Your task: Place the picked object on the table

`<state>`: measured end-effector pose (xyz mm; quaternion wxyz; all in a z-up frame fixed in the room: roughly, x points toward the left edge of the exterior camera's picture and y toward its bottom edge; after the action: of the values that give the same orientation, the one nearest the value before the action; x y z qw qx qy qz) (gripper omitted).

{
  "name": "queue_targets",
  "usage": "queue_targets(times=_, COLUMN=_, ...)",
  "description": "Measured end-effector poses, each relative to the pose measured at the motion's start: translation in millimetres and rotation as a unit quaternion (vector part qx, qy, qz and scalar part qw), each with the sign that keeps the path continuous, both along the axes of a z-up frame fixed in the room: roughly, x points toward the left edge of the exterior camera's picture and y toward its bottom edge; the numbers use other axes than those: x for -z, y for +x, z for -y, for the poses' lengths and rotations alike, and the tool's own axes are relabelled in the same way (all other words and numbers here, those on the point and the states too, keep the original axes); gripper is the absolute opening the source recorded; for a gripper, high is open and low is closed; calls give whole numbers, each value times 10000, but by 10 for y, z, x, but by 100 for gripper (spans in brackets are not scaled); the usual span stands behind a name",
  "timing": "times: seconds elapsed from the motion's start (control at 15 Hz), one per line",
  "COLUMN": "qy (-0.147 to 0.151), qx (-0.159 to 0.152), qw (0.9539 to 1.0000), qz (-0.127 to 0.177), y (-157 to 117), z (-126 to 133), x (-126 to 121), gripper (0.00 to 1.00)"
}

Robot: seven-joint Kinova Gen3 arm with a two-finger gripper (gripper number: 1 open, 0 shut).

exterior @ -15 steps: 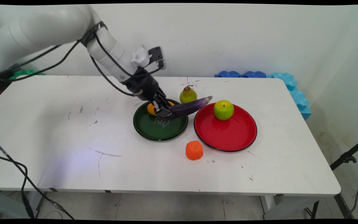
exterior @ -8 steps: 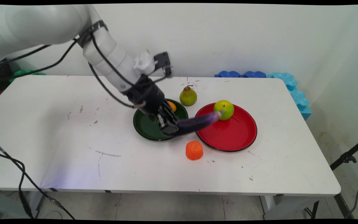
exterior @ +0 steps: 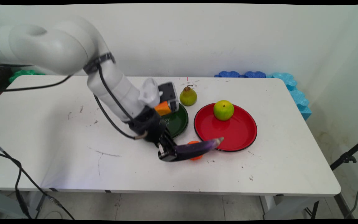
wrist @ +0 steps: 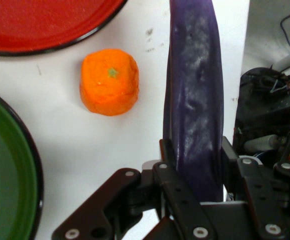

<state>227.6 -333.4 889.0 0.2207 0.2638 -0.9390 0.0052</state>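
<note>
My gripper (exterior: pixel 167 153) is shut on a long purple eggplant (exterior: pixel 197 147), held well above the table in front of the two plates. In the hand view the eggplant (wrist: pixel 195 110) runs straight up between the fingers of the gripper (wrist: pixel 194 165). An orange tangerine (exterior: pixel 194 142) sits right behind the eggplant, mostly hidden by it; the hand view shows the tangerine (wrist: pixel 109 81) to the eggplant's left. The eggplant's tip reaches the near rim of the red plate (exterior: pixel 238 133).
A green apple (exterior: pixel 223 110) rests on the red plate. The dark green plate (exterior: pixel 179 123) is partly hidden by the arm, with a small orange fruit (exterior: pixel 162 109) showing by the wrist. A pear (exterior: pixel 188 95) stands behind it. Blue foam pieces (exterior: pixel 287 84) lie at the far right.
The gripper has carried the eggplant off the green plate toward the table's near side, to just in front of the tangerine, which it now partly hides.
</note>
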Motion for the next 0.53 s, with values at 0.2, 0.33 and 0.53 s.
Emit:
queue_targets(times=0.2, qy=37, qx=-12, qw=9999, qz=100, y=-60, z=-71, x=210, gripper=0)
queue_targets(times=0.33, qy=40, qx=13, qw=9999, qz=148, y=-81, z=-100, x=321, gripper=0)
queue_targets(times=0.53, qy=18, qx=54, qw=9998, qz=199, y=-108, z=-129, x=478, gripper=0)
